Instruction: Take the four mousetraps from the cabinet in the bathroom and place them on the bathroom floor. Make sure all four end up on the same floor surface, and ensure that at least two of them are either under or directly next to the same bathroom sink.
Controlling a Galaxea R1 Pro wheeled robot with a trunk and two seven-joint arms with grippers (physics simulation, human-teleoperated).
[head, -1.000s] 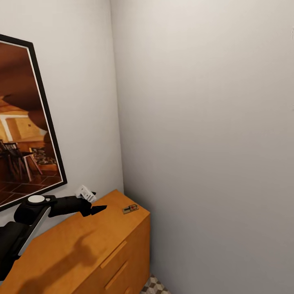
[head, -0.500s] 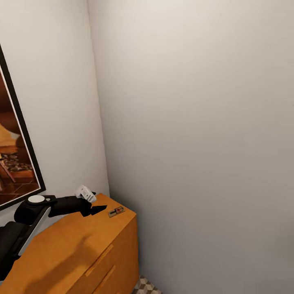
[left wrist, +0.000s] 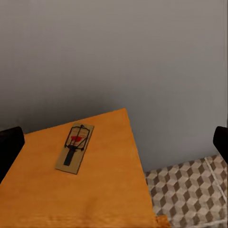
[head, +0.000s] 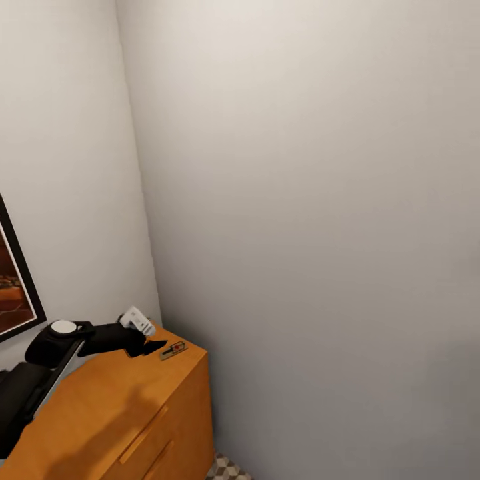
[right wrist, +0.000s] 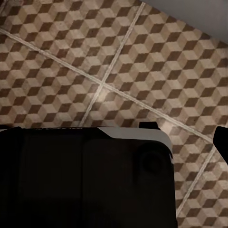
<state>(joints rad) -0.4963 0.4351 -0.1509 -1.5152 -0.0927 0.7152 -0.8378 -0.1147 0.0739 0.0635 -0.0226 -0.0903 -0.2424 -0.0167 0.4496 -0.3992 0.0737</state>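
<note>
A: Head view first: what is the room like?

B: A corner of two plain pale walls. The orange-brown cabinet (head: pixel 113 407) fills the lower left, its flat top bare wood and slim bar handles on the drawer fronts. A sliver of the cube-patterned bathroom floor (head: pixel 227 469) shows past its end.

A: And the task's thing?

B: One mousetrap (head: pixel 173 350) lies flat on the cabinet top near the far end corner, close to the wall. In the left wrist view it (left wrist: pixel 74 148) sits lengthwise on the wood, red mark and dark wire facing up.

A: Anything around it or in the way?

B: The left gripper (head: pixel 155 347) hangs well above the cabinet top, its tips still a good way from the trap. Its jaws stand wide apart with nothing between them. A dark-framed picture (head: pixel 17 280) hangs on the left wall, mostly cut off.

A: What is hard to make out?

B: The right wrist view looks down on floor tiles over a dark part of the robot (right wrist: pixel 85 178); the right gripper (right wrist: pixel 183 130) shows just two dark tips set apart, nothing held.
</note>
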